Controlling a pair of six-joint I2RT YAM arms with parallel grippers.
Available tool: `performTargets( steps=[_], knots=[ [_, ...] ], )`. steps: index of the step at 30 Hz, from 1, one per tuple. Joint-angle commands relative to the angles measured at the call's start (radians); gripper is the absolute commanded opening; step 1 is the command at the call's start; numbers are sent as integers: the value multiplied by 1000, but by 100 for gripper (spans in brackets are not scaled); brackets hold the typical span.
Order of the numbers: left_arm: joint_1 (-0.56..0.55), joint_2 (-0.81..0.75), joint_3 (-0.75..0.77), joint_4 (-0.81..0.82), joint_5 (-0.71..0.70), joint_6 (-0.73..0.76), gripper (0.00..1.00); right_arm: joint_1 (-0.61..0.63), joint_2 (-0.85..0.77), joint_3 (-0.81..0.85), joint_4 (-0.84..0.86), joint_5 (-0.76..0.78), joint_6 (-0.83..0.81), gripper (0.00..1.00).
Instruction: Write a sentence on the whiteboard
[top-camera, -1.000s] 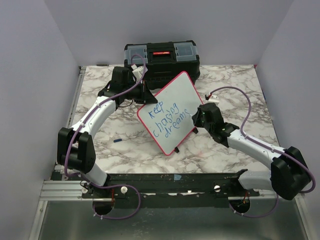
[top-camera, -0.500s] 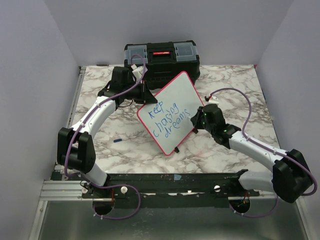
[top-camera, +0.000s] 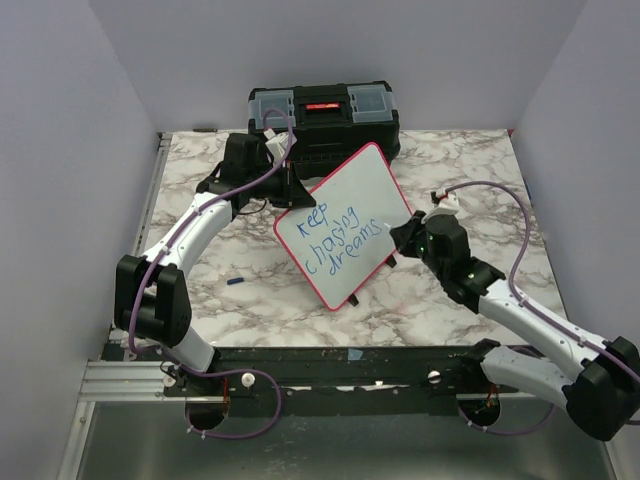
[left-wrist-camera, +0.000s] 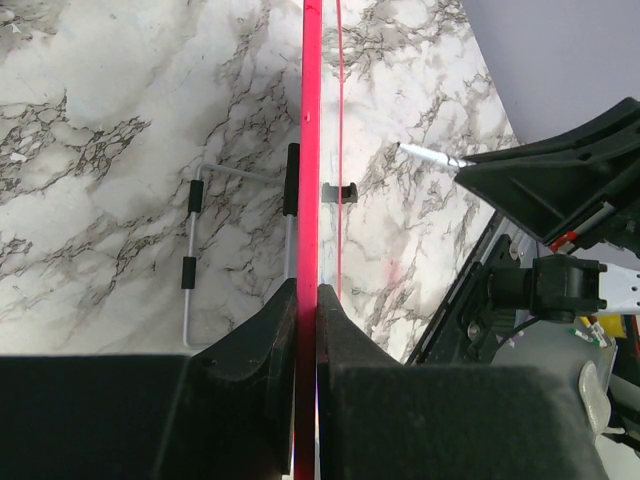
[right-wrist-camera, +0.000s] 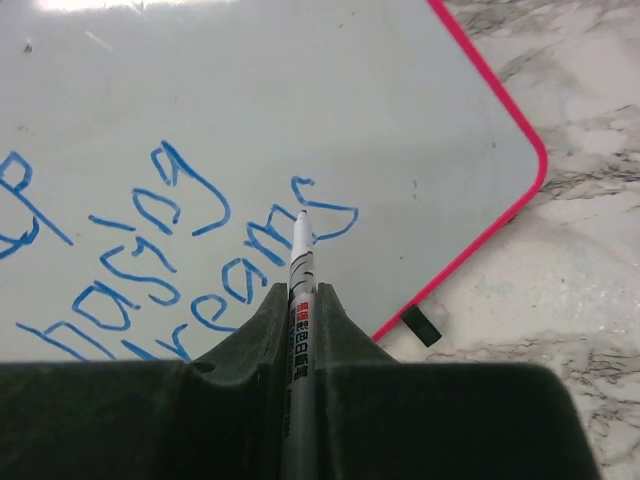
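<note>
Left gripper (left-wrist-camera: 307, 290) has its jaws pressed together on the thin red rim at the upper-left edge of the whiteboard (top-camera: 358, 185). That pinch props the board tilted up on the marble table (top-camera: 210, 290), just in front of the black toolbox (top-camera: 323, 115). Treat the board as light, thin and stiff, with a slick face. It will likely swing about that one pinch if you press hard far from it, so take it by the rim, never by the writing face. Across its middle the sentence (top-camera: 340, 235) reads "keep chasing dreams" in blue, in three slanted lines. Further right, the marker (right-wrist-camera: 300, 262) looks slim and smooth and could slide back under pressure. Your right gripper (right-wrist-camera: 300, 292) is clamped on its barrel near the tip. The tip sits at the final "s", though you cannot tell whether it touches.
</note>
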Motion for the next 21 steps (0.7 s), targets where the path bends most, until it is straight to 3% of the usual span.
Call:
performTargets(
  steps=[1, 10, 21],
  knots=[
    [-12, -23, 15, 13, 31, 35, 0, 3, -18, 14, -52, 166, 31, 1],
    [-12, -41, 1, 19, 36, 34, 0, -26, 116, 38, -53, 131, 49, 1],
    [-13, -42, 5, 20, 37, 32, 0, -72, 160, -14, 11, 9, 64, 1]
  ],
)
